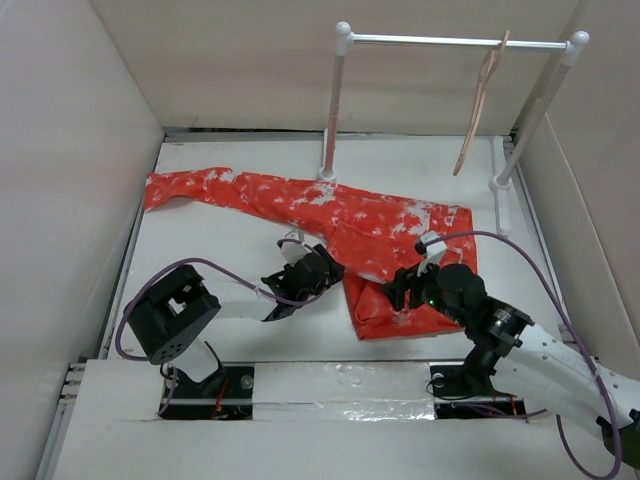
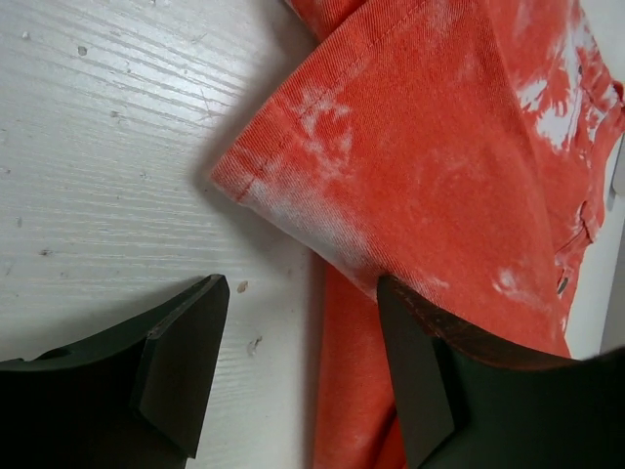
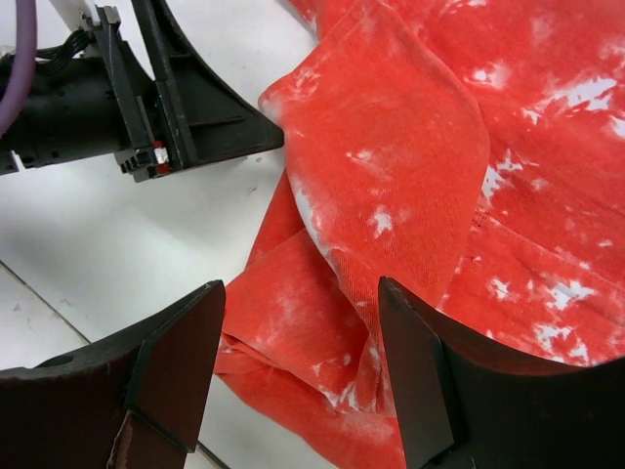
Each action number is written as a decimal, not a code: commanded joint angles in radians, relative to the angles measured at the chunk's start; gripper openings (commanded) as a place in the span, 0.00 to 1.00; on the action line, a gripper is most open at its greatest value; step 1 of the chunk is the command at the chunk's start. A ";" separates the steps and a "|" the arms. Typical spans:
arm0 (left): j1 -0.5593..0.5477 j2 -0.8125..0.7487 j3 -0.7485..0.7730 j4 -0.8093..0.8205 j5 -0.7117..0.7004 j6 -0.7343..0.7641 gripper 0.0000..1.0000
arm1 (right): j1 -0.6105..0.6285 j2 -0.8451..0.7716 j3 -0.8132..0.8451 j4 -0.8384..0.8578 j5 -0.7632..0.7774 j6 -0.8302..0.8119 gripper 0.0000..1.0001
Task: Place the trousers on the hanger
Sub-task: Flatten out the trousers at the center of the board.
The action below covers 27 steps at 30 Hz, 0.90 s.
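The red-orange trousers (image 1: 330, 215) with white blotches lie spread on the white table, one leg reaching far left, the other folded near the front. The pale wooden hanger (image 1: 478, 110) hangs on the white rail at the back right. My left gripper (image 1: 318, 268) is open at the folded hem corner (image 2: 283, 186), one finger (image 2: 420, 371) over cloth, the other (image 2: 181, 362) over bare table. My right gripper (image 1: 405, 285) is open well above the bunched lower leg (image 3: 322, 332), its fingertips (image 3: 176, 362) straddling the folds. The left gripper also shows in the right wrist view (image 3: 195, 127).
The white tubular rail (image 1: 455, 42) stands on two posts at the back right. White walls (image 1: 70, 150) enclose the table on three sides. Bare table (image 1: 220, 250) lies left of the trousers' folded leg.
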<state>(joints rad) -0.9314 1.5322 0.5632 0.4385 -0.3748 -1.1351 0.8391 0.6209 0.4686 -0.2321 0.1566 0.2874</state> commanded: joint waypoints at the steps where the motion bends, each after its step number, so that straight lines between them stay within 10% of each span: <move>1: 0.015 0.006 0.017 0.069 -0.021 -0.048 0.59 | 0.006 -0.007 0.007 0.027 -0.020 -0.008 0.69; 7: 0.025 0.037 0.029 0.141 -0.049 -0.051 0.52 | 0.006 0.011 -0.005 0.051 -0.040 -0.001 0.68; 12: 0.061 0.062 0.041 0.164 -0.055 -0.032 0.06 | 0.006 0.013 -0.002 0.042 0.001 0.015 0.68; 16: 0.098 -0.071 -0.014 0.121 -0.081 0.023 0.00 | -0.029 -0.009 0.013 0.022 0.105 0.012 0.66; 19: 0.114 -0.317 -0.078 0.025 -0.151 0.070 0.00 | -0.137 -0.003 0.028 0.028 0.132 0.001 0.49; 23: 0.114 -0.627 -0.092 -0.176 -0.252 0.143 0.00 | -0.351 0.091 0.041 0.103 0.045 -0.045 0.00; 25: 0.114 -0.782 -0.066 -0.326 -0.303 0.153 0.00 | -0.440 0.173 0.050 0.151 0.031 -0.057 0.01; 27: 0.114 -0.927 -0.042 -0.468 -0.350 0.158 0.00 | -0.576 0.262 0.053 0.209 0.023 -0.060 0.30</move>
<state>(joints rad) -0.8227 0.7265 0.4881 0.2279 -0.6064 -1.0264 0.3706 0.8062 0.4816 -0.1429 0.1974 0.2558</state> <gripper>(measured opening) 0.007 0.245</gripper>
